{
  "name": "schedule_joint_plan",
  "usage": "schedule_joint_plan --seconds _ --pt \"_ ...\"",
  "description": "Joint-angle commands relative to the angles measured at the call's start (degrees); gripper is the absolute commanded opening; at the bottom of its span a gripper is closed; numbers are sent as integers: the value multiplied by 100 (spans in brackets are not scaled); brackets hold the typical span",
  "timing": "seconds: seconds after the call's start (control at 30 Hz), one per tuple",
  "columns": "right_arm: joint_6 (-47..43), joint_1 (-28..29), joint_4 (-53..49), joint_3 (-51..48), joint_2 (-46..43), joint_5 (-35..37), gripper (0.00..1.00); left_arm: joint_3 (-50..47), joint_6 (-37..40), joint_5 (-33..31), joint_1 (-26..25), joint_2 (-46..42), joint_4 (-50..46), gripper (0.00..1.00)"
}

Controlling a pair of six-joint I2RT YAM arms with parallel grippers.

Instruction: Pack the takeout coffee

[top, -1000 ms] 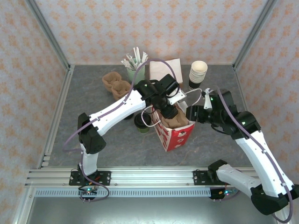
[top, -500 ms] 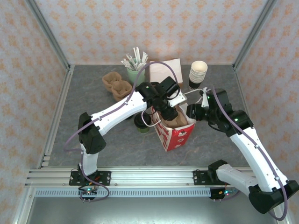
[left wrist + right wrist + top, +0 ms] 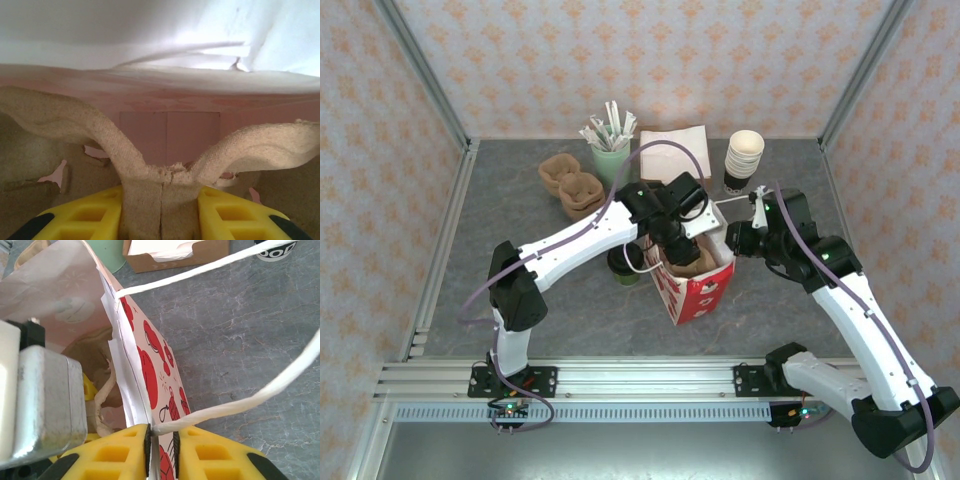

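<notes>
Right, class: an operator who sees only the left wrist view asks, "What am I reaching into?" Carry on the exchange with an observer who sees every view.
Observer: A red-printed paper bag; your left gripper holds the pulp carrier inside it.
Operator: Is anything steadying the bag?
Observer: The right gripper is closing on its rim beside a white handle.
Operator: Where is the coffee?
Observer: The takeout coffee stands on the table outside the bag, beside it, under the left arm.
</notes>
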Motion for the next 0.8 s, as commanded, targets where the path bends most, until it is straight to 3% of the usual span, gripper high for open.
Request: schedule_joint_plan --seconds 0.0,0.43,0.77 --pt "18 -66 109 -15 -81 265 19 -51 243 -89 -26 -87 -53 34" --pt "100 -76 211 9 -174 -40 7 92 364 -510 -88 238 -371 34" --pt "149 -70 281 -33 -215 -220 5 329 442 -669 -166 552 -619 34"
